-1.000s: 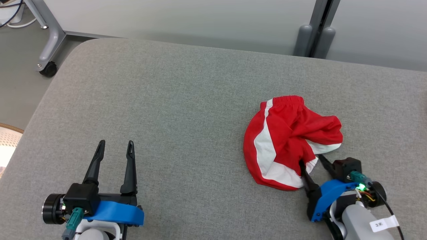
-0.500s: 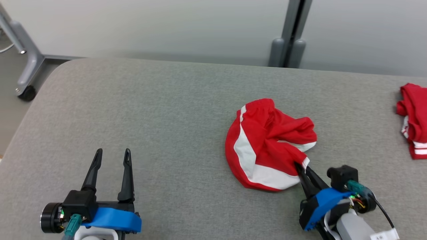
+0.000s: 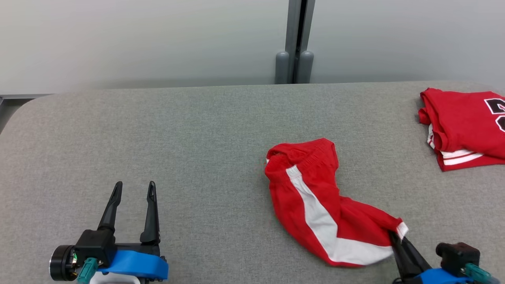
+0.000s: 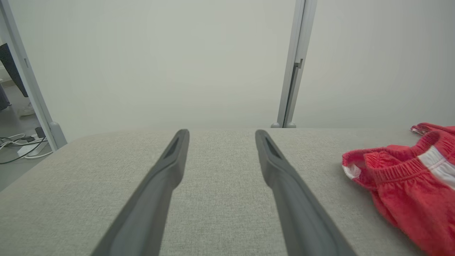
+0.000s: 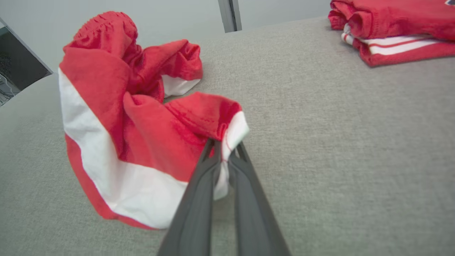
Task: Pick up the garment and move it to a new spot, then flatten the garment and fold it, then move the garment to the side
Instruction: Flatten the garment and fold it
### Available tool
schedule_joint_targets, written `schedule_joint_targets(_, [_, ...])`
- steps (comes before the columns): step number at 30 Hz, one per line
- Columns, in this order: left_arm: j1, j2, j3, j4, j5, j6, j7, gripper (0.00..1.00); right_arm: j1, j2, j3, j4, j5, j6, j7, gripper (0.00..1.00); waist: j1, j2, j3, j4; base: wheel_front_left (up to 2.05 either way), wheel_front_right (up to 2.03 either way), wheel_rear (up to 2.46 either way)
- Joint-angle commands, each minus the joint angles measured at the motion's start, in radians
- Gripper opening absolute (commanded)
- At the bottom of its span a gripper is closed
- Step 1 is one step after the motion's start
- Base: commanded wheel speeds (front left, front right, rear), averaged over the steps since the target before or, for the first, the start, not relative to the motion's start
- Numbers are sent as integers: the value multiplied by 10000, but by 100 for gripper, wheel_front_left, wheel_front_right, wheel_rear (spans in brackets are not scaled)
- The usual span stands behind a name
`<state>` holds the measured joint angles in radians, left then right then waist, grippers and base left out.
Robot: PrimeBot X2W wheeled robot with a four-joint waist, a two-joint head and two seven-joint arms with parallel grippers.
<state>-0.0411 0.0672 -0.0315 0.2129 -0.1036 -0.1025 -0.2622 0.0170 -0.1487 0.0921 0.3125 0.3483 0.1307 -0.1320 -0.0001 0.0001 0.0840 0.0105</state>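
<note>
pinching the red shorts point(image 5: 106, 117) at a hem, right claw point(image 5: 224, 149) slants low.

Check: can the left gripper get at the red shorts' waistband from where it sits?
Probably yes, reach permitting. The left gripper is open, and nothing stands on the grey table between it and the waistband of the red shorts. The right gripper is shut on the hem at the opposite end.

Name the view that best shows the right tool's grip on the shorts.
Right wrist view: right tool pinches the shorts by the white hem, close up. Head view shows it smaller; left wrist view, the waistband.
</note>
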Motion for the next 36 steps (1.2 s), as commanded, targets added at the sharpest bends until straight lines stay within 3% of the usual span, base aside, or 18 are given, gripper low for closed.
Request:
schedule_joint_targets(1, [2, 16, 41, -17, 55, -24, -37, 100, 241, 70, -190, -287, 32, 1, 153, 24, 1, -1, 16, -40, 0, 0, 0])
schedule_joint_targets(2, [-26, 13, 35, -8, 62, -30, -36, 100, 387, 70, -344, -476, -84, 1, 253, 49, 1, -1, 31, -59, 0, 0, 0])
schedule_joint_targets(3, [-60, 11, 36, -1, 77, -42, -36, 100, 478, 116, -495, -699, -142, 1, 325, 99, 1, -1, 48, -78, 0, 0, 0])
schedule_joint_targets(9, [-179, 31, 50, 46, 129, -87, -36, 100, 452, 296, -1073, -1712, -655, 1, 341, 100, 1, -1, 77, -59, 0, 0, 0])
schedule_joint_targets(17, [-99, 35, 94, 11, 192, -111, -36, 100, -215, 496, -1292, -2650, -1425, 1, -427, 100, 1, -1, 53, 107, 0, 0, 0])
schedule_joint_targets(29, [-320, 7, 107, -67, 293, -125, -36, 100, -986, 852, -1170, -2003, -1950, 1, -1155, 100, 1, -1, 204, 222, 0, 0, 0])
schedule_joint_targets(36, [-1243, 167, -931, 369, 375, -250, -31, 100, -1251, 879, -1196, -1655, -1950, 1, -1257, 100, 1, -1, 351, 74, 0, 0, 0])
